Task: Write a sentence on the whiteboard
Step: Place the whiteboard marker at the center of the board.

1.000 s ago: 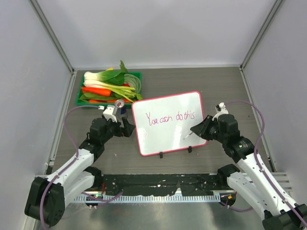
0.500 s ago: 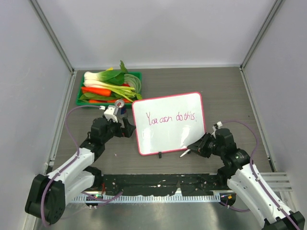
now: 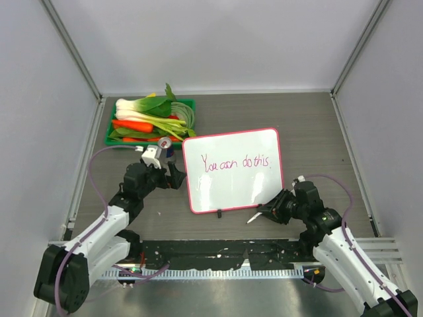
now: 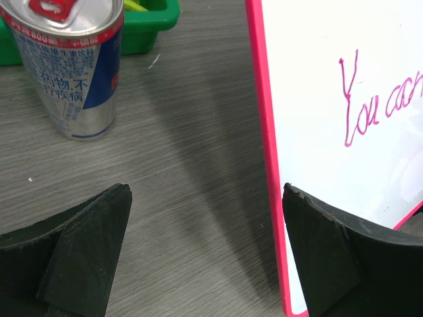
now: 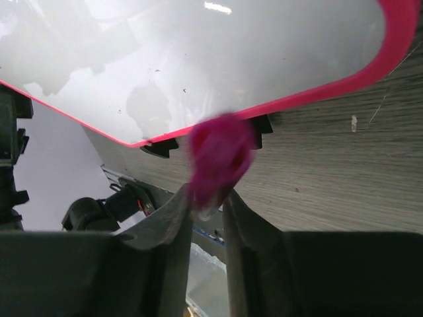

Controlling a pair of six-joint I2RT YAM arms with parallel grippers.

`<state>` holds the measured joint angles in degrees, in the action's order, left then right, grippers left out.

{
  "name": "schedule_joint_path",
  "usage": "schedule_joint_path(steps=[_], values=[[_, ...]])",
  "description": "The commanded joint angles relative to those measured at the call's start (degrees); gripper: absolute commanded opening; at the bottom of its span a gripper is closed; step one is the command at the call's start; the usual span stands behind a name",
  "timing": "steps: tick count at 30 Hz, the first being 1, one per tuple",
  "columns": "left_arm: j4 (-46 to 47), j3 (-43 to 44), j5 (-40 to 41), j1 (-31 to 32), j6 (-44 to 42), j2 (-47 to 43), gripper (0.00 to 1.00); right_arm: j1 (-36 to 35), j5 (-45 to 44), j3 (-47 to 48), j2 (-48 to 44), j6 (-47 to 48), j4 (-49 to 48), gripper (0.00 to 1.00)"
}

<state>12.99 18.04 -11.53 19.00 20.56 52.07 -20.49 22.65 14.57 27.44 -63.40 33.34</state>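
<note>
**Task state.** The whiteboard [image 3: 231,170] stands tilted on its two black feet [image 3: 220,212] in the middle of the bench [image 3: 310,125]. One line of pink-purple cursive, the sentence [image 3: 236,162], crosses the board's middle and reads "You can do this". It appears to end in a dot, so the writing is judged complete. Probably only setting down the marker and backing the arms away remain.

**Claws.** The right claw [image 5: 210,198] is opening to let go of the marker [image 5: 220,158]. It sits just below the board's lower right corner, with the tip off the white surface and low over the bench. The left claw [image 4: 205,191] is at the board's left edge with its jaws spread wide and nothing between them.

**Surroundings.** A can [image 4: 69,63] stands left of the board's upper left corner. Beyond it is a green tray [image 3: 187,103] of vegetables [image 3: 149,119].

**Hidden or unclear.**
- The marker's back end is a blurred pink mass in the right wrist view, and no cap is visible.
- That view shows only the board's blank lower part, with reflections on it.
- The left wrist view cuts the sentence off after "You ca".
- One left finger overlaps the pink frame, and contact cannot be told.
- From above, the left wrist partly masks the can.
</note>
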Motion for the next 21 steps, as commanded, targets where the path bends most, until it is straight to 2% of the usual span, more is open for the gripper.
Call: schedule_joint_path(steps=[1,4,13,15,21], values=[[1.86,-0.64,1.42,-0.20,-0.61,-2.76,1.00,0.19,0.64,0.46,0.33,-1.12,-1.00,0.34],[1.77,-0.99,1.51,-0.28,-0.52,-3.73,1.00,0.28,-0.07,1.16,0.42,-0.68,-1.26,0.48],[1.95,-1.96,2.56,-0.20,-0.43,-5.67,1.00,0.19,-0.77,2.57,2.18,0.29,-6.08,0.67],[1.86,-1.87,2.74,-0.20,-0.43,-5.76,1.00,0.19,-0.77,2.75,3.31,0.29,-7.76,0.77],[1.77,-1.87,3.18,-0.20,-0.43,-5.67,1.00,0.19,-1.21,5.11,8.23,2.66,-11.98,0.79]])
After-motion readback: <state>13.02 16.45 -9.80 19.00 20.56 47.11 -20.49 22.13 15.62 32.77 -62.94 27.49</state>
